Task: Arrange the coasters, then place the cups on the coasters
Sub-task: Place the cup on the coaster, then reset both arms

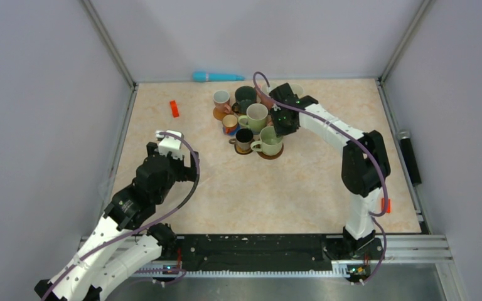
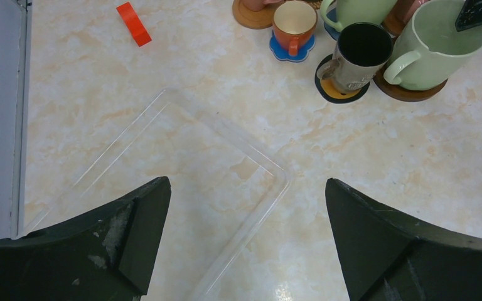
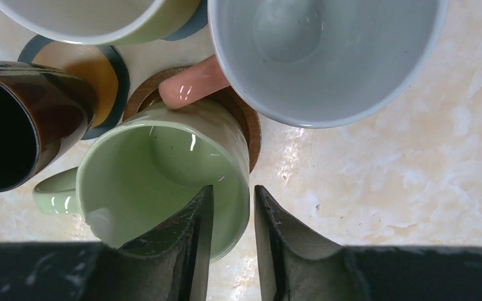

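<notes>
Right wrist view: the right fingers [image 3: 182, 251] straddle the rim of the pale green cup [image 3: 157, 169], one inside and one outside. Whether they pinch the wall I cannot tell. The cup sits on a brown coaster [image 3: 251, 125] among the cups at the far middle of the worktop [image 3: 414, 188], just beside a pink-handled cup [image 3: 326, 56]. The step looks like setting this cup down. Next, the fingers should part and lift straight up, nudging nothing. The left fingers [image 2: 100, 244] stand wide apart near the left edge.
</notes>
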Controlling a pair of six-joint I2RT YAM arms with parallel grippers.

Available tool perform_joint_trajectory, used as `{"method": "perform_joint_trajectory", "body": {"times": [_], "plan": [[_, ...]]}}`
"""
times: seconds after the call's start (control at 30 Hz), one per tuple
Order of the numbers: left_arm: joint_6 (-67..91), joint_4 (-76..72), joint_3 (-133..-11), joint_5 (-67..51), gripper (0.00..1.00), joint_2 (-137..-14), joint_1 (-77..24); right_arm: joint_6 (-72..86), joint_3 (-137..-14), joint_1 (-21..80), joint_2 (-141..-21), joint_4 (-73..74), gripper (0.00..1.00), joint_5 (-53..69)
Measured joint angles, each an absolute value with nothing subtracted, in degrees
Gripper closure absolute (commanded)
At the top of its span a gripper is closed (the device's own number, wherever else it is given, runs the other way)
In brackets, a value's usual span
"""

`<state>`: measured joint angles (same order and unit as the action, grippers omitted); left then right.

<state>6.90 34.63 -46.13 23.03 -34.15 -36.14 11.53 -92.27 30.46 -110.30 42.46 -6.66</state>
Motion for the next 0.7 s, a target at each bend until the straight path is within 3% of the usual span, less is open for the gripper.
{"method": "perform_joint_trajectory", "body": {"times": [0.17, 0.27, 0.5, 0.57, 0.7], "plan": [[6.9, 34.6, -46.1, 23.0, 0.01, -34.2, -36.1, 11.9, -93.1, 30.5, -110.3, 42.5, 0.59, -6.4], [6.9, 34.6, -46.1, 23.0, 0.01, -34.4, -36.1, 12.2, -93.2, 30.5, -109.8, 42.9, 0.48, -6.0], [6.9, 34.5, -46.0, 22.7, 0.01, -34.4, -36.1, 12.6, -91.6, 30.5, -101.2, 44.0, 0.19, -4.4], [6.7, 34.5, -46.0, 21.9, 0.01, -34.4, -36.1, 12.9, -89.6, 30.5, -95.7, 44.1, 0.03, -3.9], [6.7, 34.1, -46.1, 19.4, 0.01, -33.8, -36.1, 13.8, -84.6, 30.5, -83.8, 43.9, 0.01, -3.4]]}}
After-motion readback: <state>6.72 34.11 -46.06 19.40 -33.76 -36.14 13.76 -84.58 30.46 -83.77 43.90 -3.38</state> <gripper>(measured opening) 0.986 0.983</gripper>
